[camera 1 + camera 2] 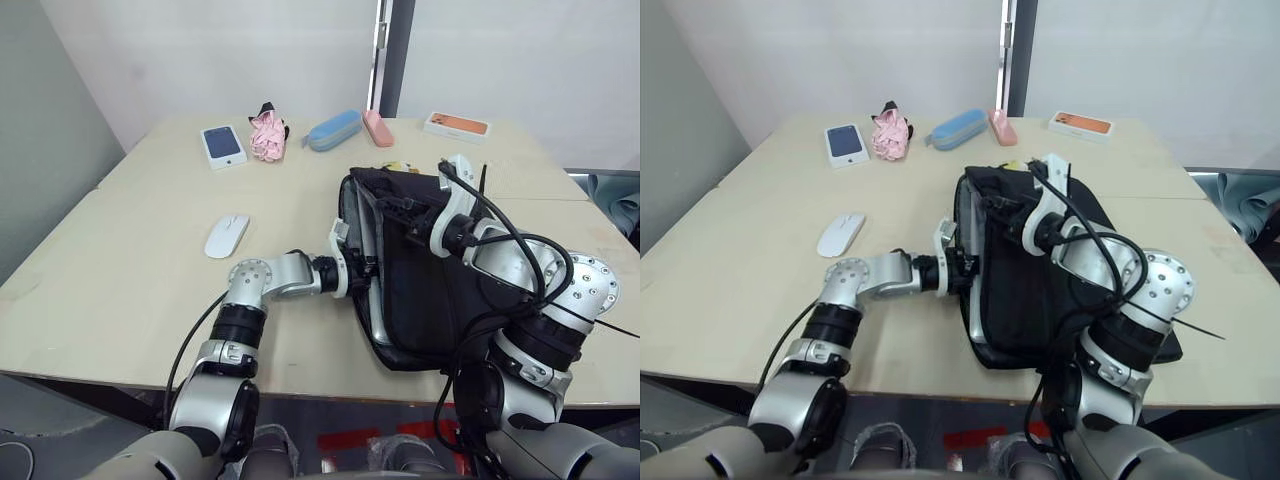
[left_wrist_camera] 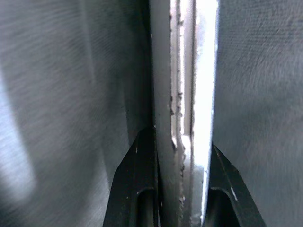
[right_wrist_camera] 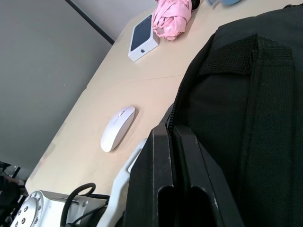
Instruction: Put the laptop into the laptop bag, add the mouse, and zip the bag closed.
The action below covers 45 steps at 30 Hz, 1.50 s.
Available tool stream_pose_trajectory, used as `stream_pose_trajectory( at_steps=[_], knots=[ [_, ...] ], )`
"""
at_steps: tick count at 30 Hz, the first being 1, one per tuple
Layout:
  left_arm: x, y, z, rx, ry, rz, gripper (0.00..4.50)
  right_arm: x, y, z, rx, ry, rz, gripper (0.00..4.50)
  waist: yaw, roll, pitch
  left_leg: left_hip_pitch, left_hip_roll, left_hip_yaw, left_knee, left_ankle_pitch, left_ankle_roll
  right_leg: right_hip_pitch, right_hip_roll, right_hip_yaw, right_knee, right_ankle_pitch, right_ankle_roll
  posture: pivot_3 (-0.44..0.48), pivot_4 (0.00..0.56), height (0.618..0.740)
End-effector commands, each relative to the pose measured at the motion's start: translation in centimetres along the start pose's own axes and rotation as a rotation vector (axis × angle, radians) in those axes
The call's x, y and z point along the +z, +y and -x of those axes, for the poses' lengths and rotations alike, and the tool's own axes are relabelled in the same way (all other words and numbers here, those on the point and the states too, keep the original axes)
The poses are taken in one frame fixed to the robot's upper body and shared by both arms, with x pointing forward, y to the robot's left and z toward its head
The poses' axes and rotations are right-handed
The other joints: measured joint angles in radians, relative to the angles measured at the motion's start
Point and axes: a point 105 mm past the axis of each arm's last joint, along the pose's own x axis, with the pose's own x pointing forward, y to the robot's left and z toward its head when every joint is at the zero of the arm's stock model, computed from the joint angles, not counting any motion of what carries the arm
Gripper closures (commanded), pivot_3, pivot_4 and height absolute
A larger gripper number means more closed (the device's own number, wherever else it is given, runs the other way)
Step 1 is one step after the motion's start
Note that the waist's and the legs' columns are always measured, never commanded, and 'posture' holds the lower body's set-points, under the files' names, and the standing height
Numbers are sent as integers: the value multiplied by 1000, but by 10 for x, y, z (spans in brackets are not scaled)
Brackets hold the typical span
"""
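The laptop bag (image 1: 440,290) is a large black fabric sleeve lying on the right half of the pale surface (image 1: 120,290), near the front edge. Its long left side gapes open, showing a grey lining and a line of zipper along the rim. A woven black strap crosses its top panel in the right wrist view. The laptop (image 1: 372,300) is slim and silver-grey; only its edge shows, as a thin bright strip standing in the bag's open mouth, with the rest of it inside the bag.

The left hand (image 1: 362,268) reaches in at that opening from the left. In the left wrist view its two black fingers (image 2: 137,189) sit either side of the laptop's metal edge, pinching it, with grey lining on both sides.

The right hand (image 1: 395,207) rests on the far top of the bag near the opening. In the right wrist view its fingers (image 3: 165,179) are pressed together side by side against the black fabric; whether any cloth is caught between them cannot be told.

The mouse (image 1: 227,236), flat, white and oval, lies on the bare surface well to the left of the bag, apart from both hands.
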Motion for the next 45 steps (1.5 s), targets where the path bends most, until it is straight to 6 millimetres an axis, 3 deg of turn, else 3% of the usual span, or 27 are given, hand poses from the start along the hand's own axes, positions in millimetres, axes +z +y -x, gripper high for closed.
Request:
stream_pose_trajectory(
  at_steps=[1, 12, 20, 45],
  knots=[
    [8, -34, -4, -146, -14, -52, 4196, 7, 11, 3, 38, -25, 30, 4455, 0, 0, 0, 0, 0, 0, 0, 0, 0, 0, 0, 0, 0, 0, 0, 0, 150, 740],
    [21, -39, -8, -184, -86, -2, 4196, 8, 13, 5, 44, -24, 11, 4455, 0, 0, 0, -1, 0, 0, 0, 0, 0, 0, 0, 0, -1, 0, 0, 0, 150, 740],
    [13, -41, -13, -202, -71, -24, 4196, 8, 18, 8, 48, -10, -22, 4455, 3, 0, 0, -2, -1, -1, 0, 0, 0, 0, 0, -1, -2, 0, 1, 0, 150, 740],
    [17, -36, -28, -112, -77, -71, 4196, 13, 35, 11, 74, 11, -87, 4455, 0, 0, 0, -13, -9, -3, 1, 0, 6, -1, -6, -3, -7, 2, 7, 0, 150, 740]
  ],
)
